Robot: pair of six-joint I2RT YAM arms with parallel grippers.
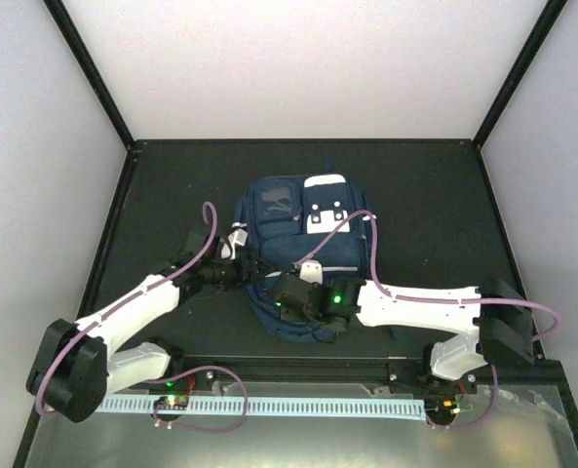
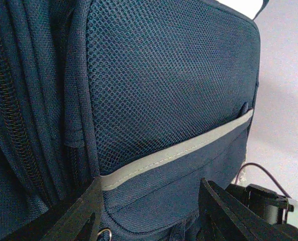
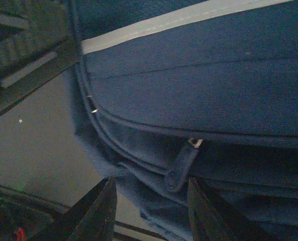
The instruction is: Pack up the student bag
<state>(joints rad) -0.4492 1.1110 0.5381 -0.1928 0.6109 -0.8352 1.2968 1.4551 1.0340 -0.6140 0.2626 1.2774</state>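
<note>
Centrally on the dark table (image 1: 435, 214) lies the student bag (image 1: 293, 244), well apart from both side edges. Its long axis runs near to far, top toward the far wall. Both arms reach inward, low. The left gripper (image 2: 150, 185) straddles the bag's front; whether it pinches, I cannot tell. The right gripper (image 3: 151, 182) stands parted just before the zipper pull (image 3: 180, 168).

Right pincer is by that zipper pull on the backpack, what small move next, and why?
Probably close the right pincer on the zipper pull: the pull hangs just at the tips of its open fingers, and the student bag looks zipped shut there, so it needs opening first.
</note>
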